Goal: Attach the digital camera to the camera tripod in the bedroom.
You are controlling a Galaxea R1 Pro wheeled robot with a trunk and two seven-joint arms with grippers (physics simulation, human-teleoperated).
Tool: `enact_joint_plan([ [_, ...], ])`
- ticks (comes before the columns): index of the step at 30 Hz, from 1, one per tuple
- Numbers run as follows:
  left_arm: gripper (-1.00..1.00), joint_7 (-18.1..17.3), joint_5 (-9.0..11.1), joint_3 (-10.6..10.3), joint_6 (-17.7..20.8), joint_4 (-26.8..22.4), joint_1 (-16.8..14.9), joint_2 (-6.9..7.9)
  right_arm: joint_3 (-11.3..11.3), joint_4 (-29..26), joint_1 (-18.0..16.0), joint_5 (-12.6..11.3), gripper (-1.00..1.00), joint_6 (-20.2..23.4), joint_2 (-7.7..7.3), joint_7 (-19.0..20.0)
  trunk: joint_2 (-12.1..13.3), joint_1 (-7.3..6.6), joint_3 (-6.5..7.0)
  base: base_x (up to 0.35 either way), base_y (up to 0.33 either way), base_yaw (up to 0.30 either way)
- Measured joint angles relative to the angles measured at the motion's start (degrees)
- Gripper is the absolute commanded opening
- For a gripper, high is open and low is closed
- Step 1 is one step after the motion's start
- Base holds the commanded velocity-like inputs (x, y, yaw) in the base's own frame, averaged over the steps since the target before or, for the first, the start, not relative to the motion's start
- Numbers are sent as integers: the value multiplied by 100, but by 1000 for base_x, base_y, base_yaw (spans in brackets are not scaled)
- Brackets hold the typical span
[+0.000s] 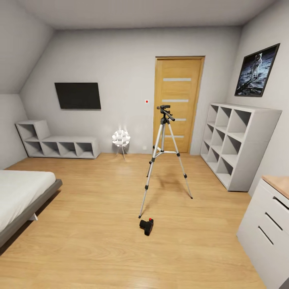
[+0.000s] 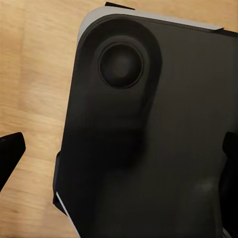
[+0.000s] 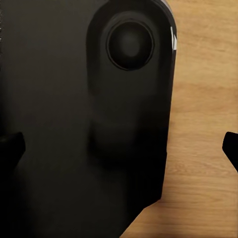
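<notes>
I'm in the grey-walled bedroom, light wood floor (image 1: 100, 224) ahead. The digital camera (image 1: 147, 226) lies on the floor dead ahead, no arm nearer, just beside the front foot of the upright camera tripod (image 1: 163, 154). Both pincers are open and empty.

Light wood floor (image 1: 100, 241). Tripod (image 1: 163, 154) stands on it, mid-room. Camera (image 1: 147, 226) lies on it at tripod's 6 o'clock, just beside the near foot.
</notes>
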Motion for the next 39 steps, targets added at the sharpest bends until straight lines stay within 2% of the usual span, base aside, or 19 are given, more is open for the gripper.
enact_joint_plan([
  [8, 100, 0, 0, 0, 0, 0, 0, 1, -4, 0, 0, -3, 100, 5, -2, 16, 0, 0, 0, 1, 0, 0],
  [25, 100, -8, -10, -15, 0, 0, 0, 5, 3, 0, 0, 0, 100, 3, -3, 37, 0, -2, 0, 138, 0, 0],
  [39, 100, -8, -5, -23, 8, 0, 0, 5, 3, 0, 0, 0, 100, -1, 0, 16, 0, -3, 0, 263, 0, 0],
])
